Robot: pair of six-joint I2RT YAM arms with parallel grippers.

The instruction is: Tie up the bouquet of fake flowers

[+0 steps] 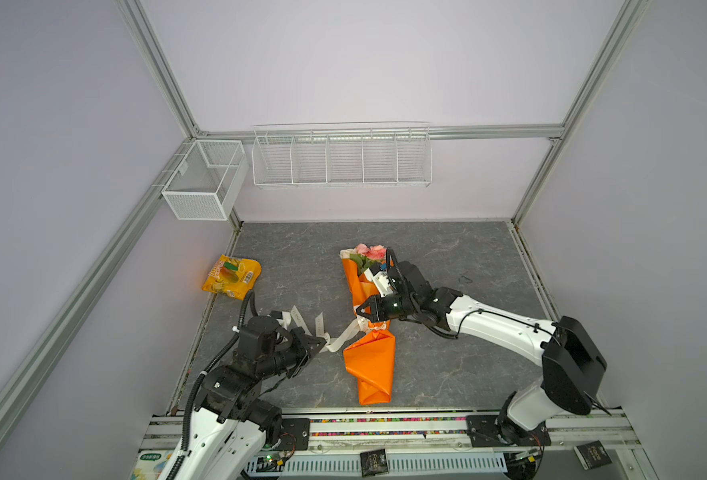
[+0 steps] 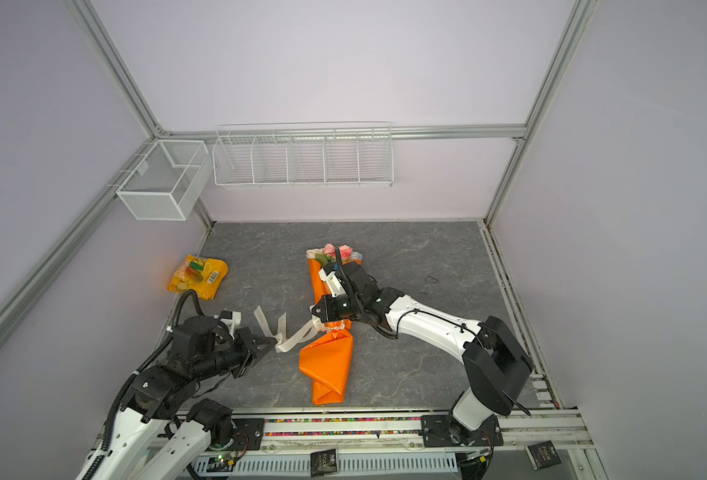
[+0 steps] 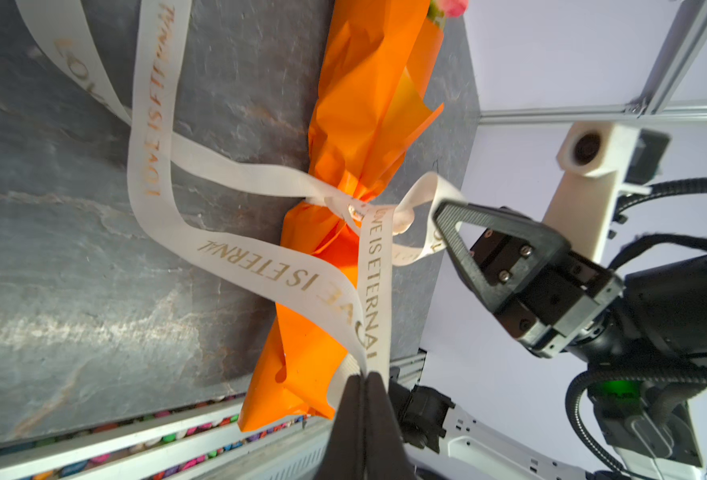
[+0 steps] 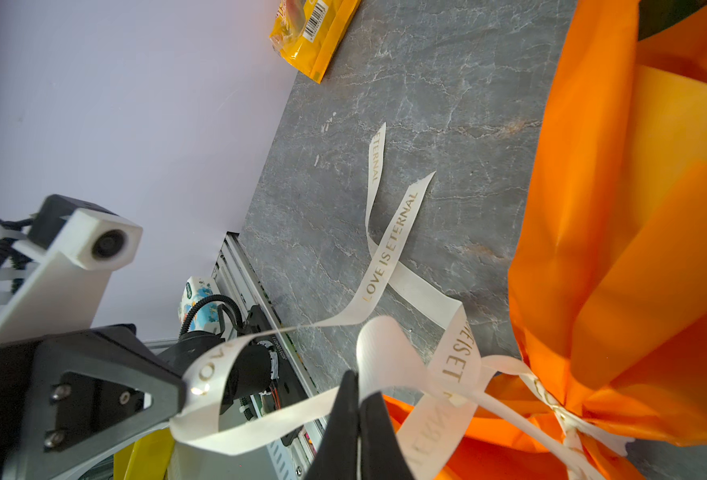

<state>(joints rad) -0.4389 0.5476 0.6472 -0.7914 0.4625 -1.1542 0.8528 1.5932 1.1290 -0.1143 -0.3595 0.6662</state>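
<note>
The bouquet of fake flowers lies wrapped in orange paper on the grey table, pink blooms pointing to the far side. A cream printed ribbon is knotted round its narrow waist, with its loose ends trailing left. My left gripper is shut on a loop of that ribbon, left of the bouquet. My right gripper hovers over the waist, shut on another ribbon loop.
A yellow snack bag lies at the table's left edge. Two white wire baskets hang on the walls, one at the back and one on the left. A small dark scrap lies far right. The metal rail runs along the front.
</note>
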